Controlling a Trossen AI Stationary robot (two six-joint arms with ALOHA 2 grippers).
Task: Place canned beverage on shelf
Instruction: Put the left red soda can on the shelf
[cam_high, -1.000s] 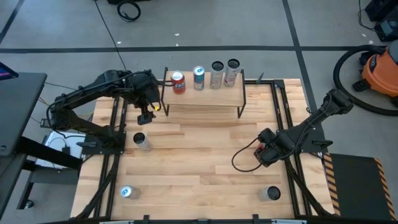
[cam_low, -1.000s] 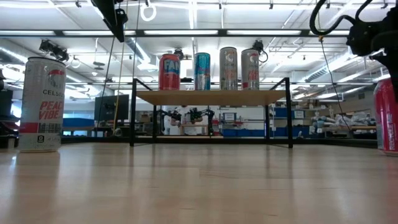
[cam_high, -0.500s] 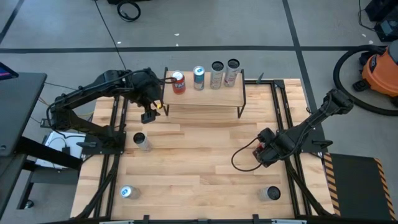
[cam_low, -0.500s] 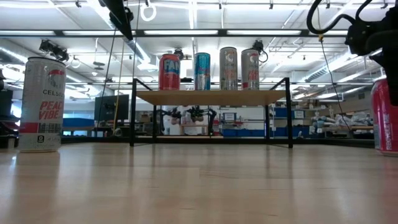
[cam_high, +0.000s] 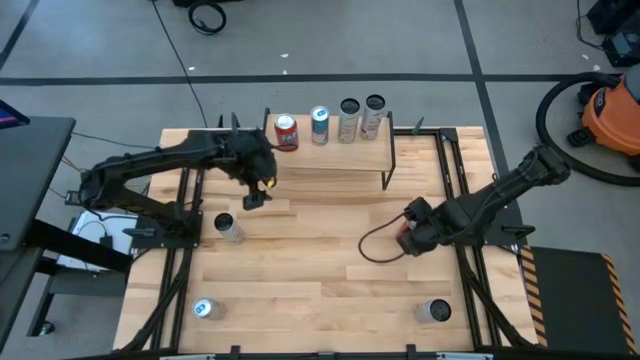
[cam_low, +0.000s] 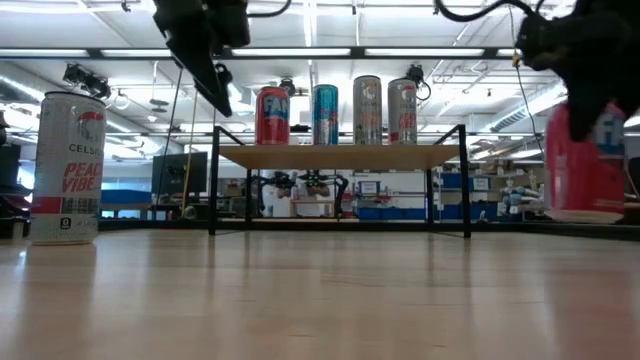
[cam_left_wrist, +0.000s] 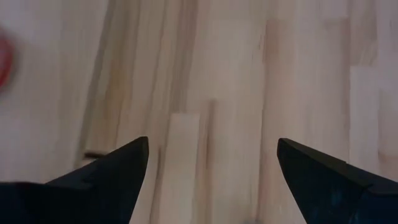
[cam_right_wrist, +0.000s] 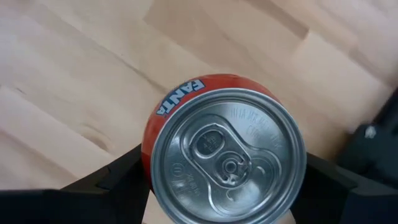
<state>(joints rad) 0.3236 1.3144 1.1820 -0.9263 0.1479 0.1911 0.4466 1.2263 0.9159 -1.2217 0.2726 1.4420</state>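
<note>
Wooden table (cam_high: 320, 280), Fanta can (cam_right_wrist: 224, 158) between right claw (cam_right_wrist: 224, 186) fingers

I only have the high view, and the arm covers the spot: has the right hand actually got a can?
Observer: Yes. The right wrist view shows the right hand with a finger on each side of an upright red Fanta can.
Operator: Is it off the table?
Observer: In the low view its base looks clear of the table, though the can is blurred there.
Operator: And the left hand?
Observer: The left wrist view shows the left hand open, with only bare wood between its fingers.
</note>
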